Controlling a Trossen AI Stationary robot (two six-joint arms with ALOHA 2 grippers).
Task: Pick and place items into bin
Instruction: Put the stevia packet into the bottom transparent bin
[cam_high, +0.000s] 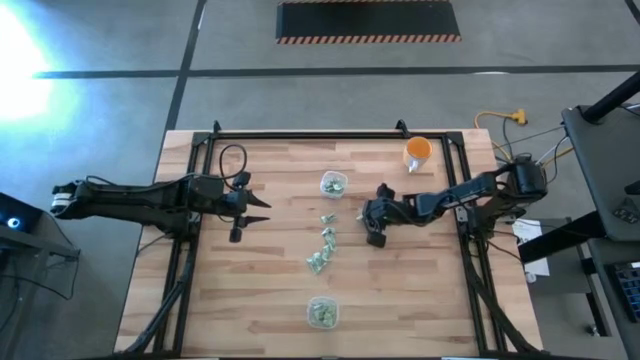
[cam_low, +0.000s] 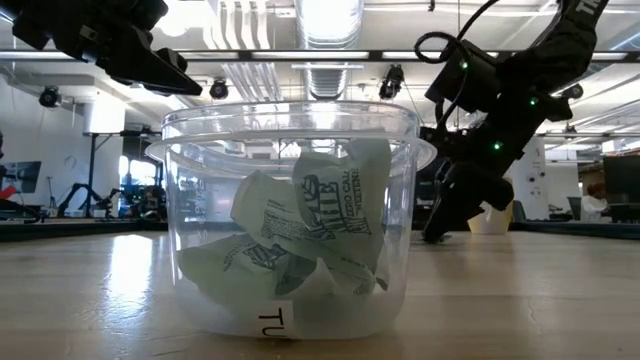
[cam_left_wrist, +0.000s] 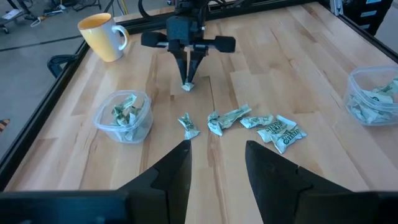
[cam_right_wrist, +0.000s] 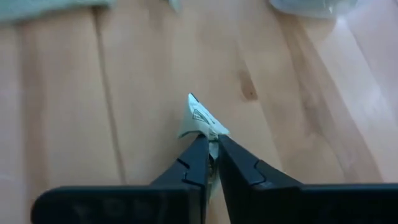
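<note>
Several tiny pale green-and-white wrapped pieces (cam_high: 324, 240) lie in a row at the table's middle, also seen in the left wrist view (cam_left_wrist: 258, 122). One clear bin (cam_high: 333, 184) stands farther off and another (cam_high: 322, 312) near the near edge. Both hold wrapped pieces; the near bin (cam_low: 290, 230) fills the low view. My right gripper (cam_high: 375, 238) points down to the right of the row, shut on one piece (cam_right_wrist: 200, 118). My left gripper (cam_high: 258, 212) hovers open to the left of the row, touching nothing (cam_left_wrist: 217, 158). My right gripper (cam_right_wrist: 211, 149) pinches one wrapped piece by its crinkled end (cam_right_wrist: 208, 132) between the two fingertips, coming from above and pointing down. The rest of the piece (cam_left_wrist: 186, 86) sticks out beyond the tips at the table top. Whether it is lifted clear, I cannot tell.
An orange cup (cam_high: 418, 152) stands at the table's far right, behind my right arm, also seen in the left wrist view (cam_left_wrist: 103, 36). A black frame (cam_high: 300, 135) runs along the table's far edge and sides. Bare wood lies left and right of the row.
</note>
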